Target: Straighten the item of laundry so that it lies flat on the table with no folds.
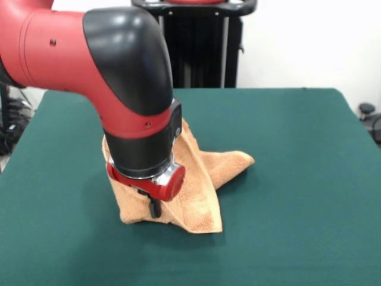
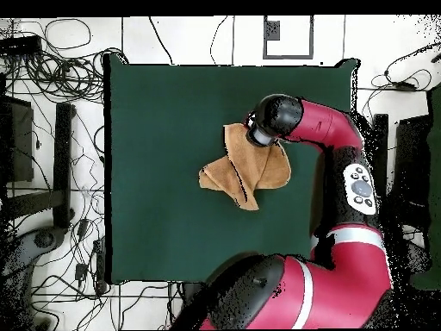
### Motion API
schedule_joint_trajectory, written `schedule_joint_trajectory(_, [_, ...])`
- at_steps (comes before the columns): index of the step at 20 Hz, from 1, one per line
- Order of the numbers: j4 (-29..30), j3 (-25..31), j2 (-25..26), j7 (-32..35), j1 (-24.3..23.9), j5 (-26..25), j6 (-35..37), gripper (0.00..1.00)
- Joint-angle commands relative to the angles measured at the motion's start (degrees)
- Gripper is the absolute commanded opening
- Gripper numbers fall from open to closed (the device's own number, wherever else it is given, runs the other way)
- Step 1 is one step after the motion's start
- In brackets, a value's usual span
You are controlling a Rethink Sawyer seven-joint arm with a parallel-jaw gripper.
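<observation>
The orange-tan towel (image 1: 205,179) lies crumpled and folded over itself near the middle of the green table (image 1: 286,131), with one corner pointing right and one folded flap toward the front. My gripper (image 1: 155,207) is down on the towel's left part, mostly hidden under the red and black wrist. In the overhead view the towel (image 2: 241,177) shows as a folded, irregular shape on the table (image 2: 164,129), and the wrist covers the towel's upper right part, hiding the gripper. No label shows.
The arm's thick red and black link (image 1: 119,65) reaches over the table's left half. The black pedestal (image 1: 196,42) stands behind the far edge. Cables (image 2: 52,69) lie on the floor beside the table.
</observation>
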Motion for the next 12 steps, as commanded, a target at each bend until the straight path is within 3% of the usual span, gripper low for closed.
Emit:
schedule_joint_trajectory(1, [-3.21,6.8,3.66,-9.18,0.86,-2.04,-2.25,0.0])
schedule_joint_trajectory(4, [-2.59,7.11,3.67,-9.15,0.65,-2.05,-4.39,0.0])
schedule_joint_trajectory(5, [-2.14,7.41,3.46,-9.89,0.43,-2.46,-6.3,1.0])
schedule_joint_trajectory(8, [-0.95,8.09,3.16,-9.51,-0.24,-1.82,-7.84,1.0])
schedule_joint_trajectory(12, [-1.79,6.0,2.62,-6.79,1.39,-1.74,-4.01,1.0])
